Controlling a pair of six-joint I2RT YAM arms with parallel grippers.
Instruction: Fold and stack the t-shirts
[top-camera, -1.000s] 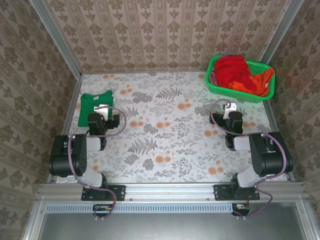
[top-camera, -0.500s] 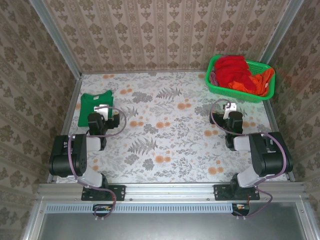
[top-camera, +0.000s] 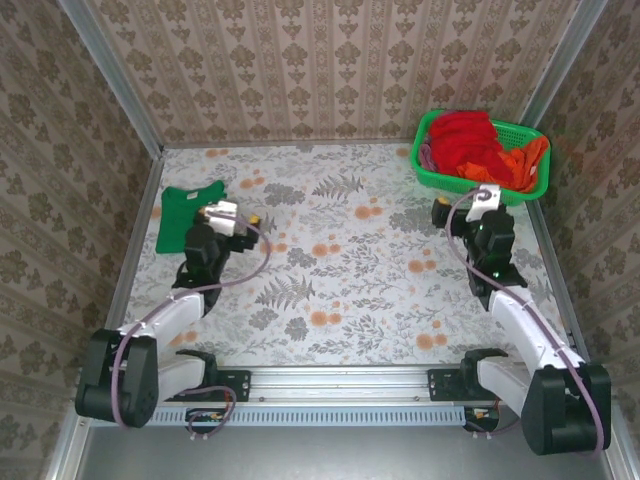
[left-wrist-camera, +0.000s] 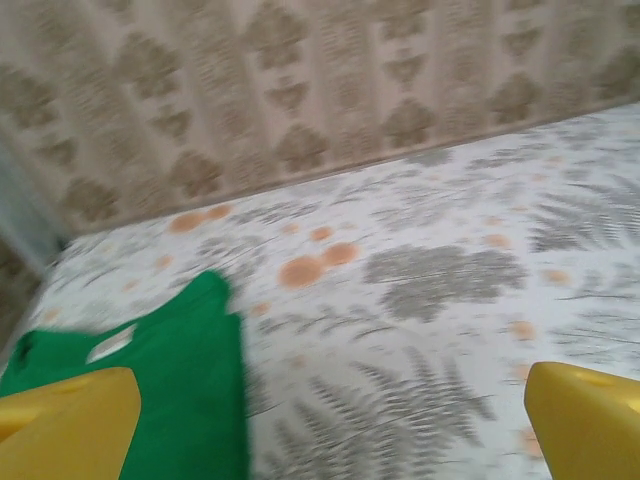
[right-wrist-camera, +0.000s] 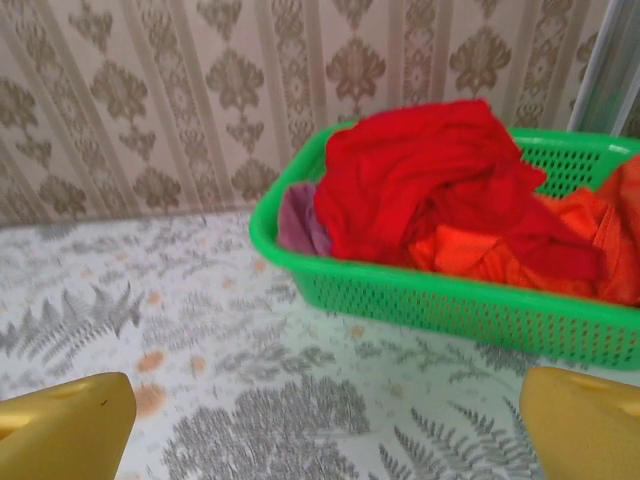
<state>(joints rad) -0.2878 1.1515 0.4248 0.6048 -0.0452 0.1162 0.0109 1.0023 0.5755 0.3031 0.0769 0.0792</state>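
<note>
Two surfaces carry everything: the floral desk (top-camera: 340, 290) and, at its far right corner, a green mesh basket (top-camera: 462, 184).

Both arms reach from the near edge, the left arm (top-camera: 170, 315) along the left side and the right arm (top-camera: 525, 320) along the right.

Next in size, the green t-shirt (top-camera: 183, 215) lies flat on the desk close to the left edge, toward the far left corner. The red t-shirt (top-camera: 462, 135) sits crumpled in the basket, heaped above the rim, with an orange cloth (top-camera: 515, 165) to its right and a bit of purple cloth (right-wrist-camera: 298, 225) at its left.

The left pincer (top-camera: 228, 213) hangs just beside the green t-shirt's right edge. In the left wrist view its yellow fingers (left-wrist-camera: 65, 420) stand wide apart with nothing between them, and the green t-shirt lies ahead and to the left, partly behind the left finger.

The right pincer (top-camera: 483, 200) is near the basket's near wall, released and empty. From the right wrist view the red t-shirt lies ahead and slightly right, beyond that wall.

A white neck label (left-wrist-camera: 110, 343) shows on the green t-shirt.
</note>
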